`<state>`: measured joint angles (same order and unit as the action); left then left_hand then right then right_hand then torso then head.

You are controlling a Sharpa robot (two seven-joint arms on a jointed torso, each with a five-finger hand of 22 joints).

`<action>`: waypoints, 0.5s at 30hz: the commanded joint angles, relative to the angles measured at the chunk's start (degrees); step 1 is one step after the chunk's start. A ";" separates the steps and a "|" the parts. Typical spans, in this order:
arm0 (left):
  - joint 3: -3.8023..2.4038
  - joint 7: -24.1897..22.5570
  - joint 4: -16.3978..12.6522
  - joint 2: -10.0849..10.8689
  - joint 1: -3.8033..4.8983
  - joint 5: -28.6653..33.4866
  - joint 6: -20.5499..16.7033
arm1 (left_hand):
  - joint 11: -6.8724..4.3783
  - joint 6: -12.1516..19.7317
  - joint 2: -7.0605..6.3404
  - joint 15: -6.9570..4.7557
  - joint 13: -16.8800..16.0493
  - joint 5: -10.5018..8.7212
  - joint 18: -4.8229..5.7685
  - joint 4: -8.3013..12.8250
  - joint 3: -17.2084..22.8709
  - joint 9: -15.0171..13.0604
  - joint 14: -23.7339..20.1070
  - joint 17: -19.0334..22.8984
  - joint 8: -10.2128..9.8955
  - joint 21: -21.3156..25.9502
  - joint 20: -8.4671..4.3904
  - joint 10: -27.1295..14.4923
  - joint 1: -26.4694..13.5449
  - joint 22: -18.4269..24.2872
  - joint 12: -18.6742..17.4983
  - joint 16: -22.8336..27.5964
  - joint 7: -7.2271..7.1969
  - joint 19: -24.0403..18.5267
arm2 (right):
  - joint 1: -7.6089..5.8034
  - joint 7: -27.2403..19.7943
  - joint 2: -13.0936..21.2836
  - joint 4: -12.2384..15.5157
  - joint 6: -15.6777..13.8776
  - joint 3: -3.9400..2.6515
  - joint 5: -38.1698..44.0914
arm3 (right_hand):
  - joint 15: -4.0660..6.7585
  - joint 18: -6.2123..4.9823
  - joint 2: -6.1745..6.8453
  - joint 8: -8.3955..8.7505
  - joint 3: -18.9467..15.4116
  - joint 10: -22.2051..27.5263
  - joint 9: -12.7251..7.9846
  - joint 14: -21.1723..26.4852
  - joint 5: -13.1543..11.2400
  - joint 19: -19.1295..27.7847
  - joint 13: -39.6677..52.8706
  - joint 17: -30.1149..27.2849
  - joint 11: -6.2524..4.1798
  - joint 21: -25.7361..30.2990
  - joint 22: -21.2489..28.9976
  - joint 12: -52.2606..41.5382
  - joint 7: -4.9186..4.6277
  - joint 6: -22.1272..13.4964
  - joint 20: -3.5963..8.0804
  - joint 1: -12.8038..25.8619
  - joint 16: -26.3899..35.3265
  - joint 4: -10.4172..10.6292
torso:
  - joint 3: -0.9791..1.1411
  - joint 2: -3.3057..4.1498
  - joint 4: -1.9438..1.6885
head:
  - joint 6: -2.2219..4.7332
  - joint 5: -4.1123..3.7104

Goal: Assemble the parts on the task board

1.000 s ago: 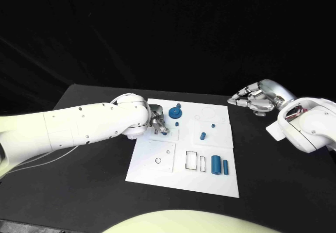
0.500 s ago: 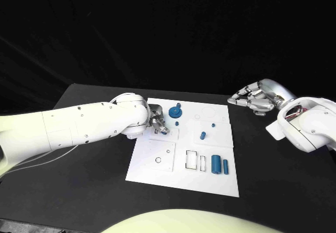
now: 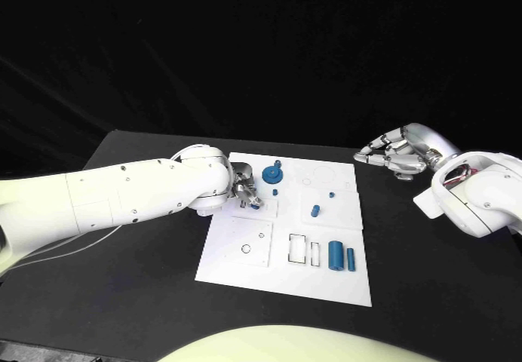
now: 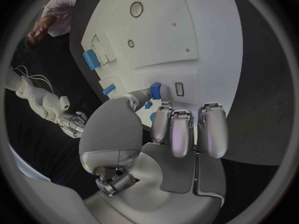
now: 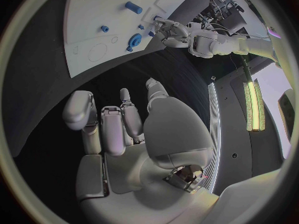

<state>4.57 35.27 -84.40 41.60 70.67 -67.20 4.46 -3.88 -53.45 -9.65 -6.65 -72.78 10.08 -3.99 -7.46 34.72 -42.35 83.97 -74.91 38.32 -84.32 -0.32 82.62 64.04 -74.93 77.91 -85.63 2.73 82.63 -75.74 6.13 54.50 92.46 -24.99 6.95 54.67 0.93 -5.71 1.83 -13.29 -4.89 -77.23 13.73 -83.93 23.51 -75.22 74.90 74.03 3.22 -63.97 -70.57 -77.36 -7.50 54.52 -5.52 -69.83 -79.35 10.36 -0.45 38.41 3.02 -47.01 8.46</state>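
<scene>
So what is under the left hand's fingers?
The left hand pinches a small blue part at its fingers, over the white task board. The board surface directly beneath is hidden.

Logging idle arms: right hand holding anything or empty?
Empty. The right hand hovers off the task board, fingers curled in with nothing between them.

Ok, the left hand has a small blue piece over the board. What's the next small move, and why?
Probably ease the left hand down to seat the small blue part pinched at its fingertips. The left wrist view shows the part hanging just beside a small rectangular slot in the task board, not yet in it. The right hand hovers off the board's far corner holding nothing, so it need not move.
</scene>
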 commanded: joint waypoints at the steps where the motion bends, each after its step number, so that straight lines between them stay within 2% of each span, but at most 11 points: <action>1: 0.14 0.60 0.22 0.04 -0.19 -0.21 1.27 | -0.25 -3.59 0.50 -0.30 -0.07 0.10 1.13 0.65 0.54 -0.25 4.31 -8.49 0.25 -0.31 0.00 0.37 -0.18 -1.79 0.29 0.01 -3.19 0.26 | 0.04 -0.25 -0.02 -0.03 -0.08 -0.01 0.13 | 0.34 -0.42 -0.49 -0.27 -0.07 -0.06 0.06 -2.44 0.21 0.06 0.11 -0.05 -0.37 0.20 0.05 0.00 0.06 -0.08 0.52 0.17 0.20 0.19 | 0.00 0.01 0.01 | 0.06 0.07; 7: 0.13 0.62 0.41 -0.13 -0.18 -0.21 1.59 | -0.28 -3.57 0.78 -0.33 -0.13 0.12 1.14 0.50 0.46 -0.20 4.31 -8.49 0.26 -0.32 -0.03 0.39 -0.15 -1.84 0.32 0.01 -3.20 0.29 | 0.05 -0.24 0.03 0.05 -0.10 -0.01 0.13 | 0.34 -0.42 -0.49 -0.27 -0.07 -0.06 0.06 -2.44 0.21 0.06 0.11 -0.05 -0.37 0.20 0.05 0.00 0.06 -0.08 0.52 0.17 0.20 0.19 | 0.01 0.00 0.05 | 0.01 -0.01; 15: 0.12 0.64 0.72 -0.36 -0.16 -0.21 2.17 | -0.28 -3.81 0.80 -0.33 -0.30 0.03 1.18 -0.84 -1.15 -0.06 4.32 -8.51 0.41 -0.39 -0.06 0.48 -1.41 -2.05 0.43 0.01 -3.23 0.41 | 0.06 -0.21 0.16 0.18 -0.12 -0.01 0.13 | 0.38 -0.46 -0.48 -0.50 -0.23 0.03 0.15 -2.41 0.26 0.12 -0.01 -0.18 -0.42 0.43 0.18 0.08 0.11 -0.04 0.55 0.13 0.33 0.30 | 0.06 0.00 0.02 | -0.06 -0.06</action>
<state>4.56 35.26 -83.87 41.27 70.68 -67.17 4.84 -4.06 -53.66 -8.85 -6.65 -73.04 10.07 -3.99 -8.31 33.87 -42.57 83.97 -74.90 38.59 -84.32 -0.32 82.81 63.04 -74.92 78.19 -85.63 2.55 82.63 -75.71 6.12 54.61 92.57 -24.99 6.95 54.67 0.93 -5.70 1.83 -13.67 -5.00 -77.23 13.83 -83.93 23.50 -75.01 74.90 73.89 3.22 -63.73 -70.43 -77.36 -7.50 54.52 -5.31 -69.83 -79.35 10.47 -0.41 38.40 3.06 -47.08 8.42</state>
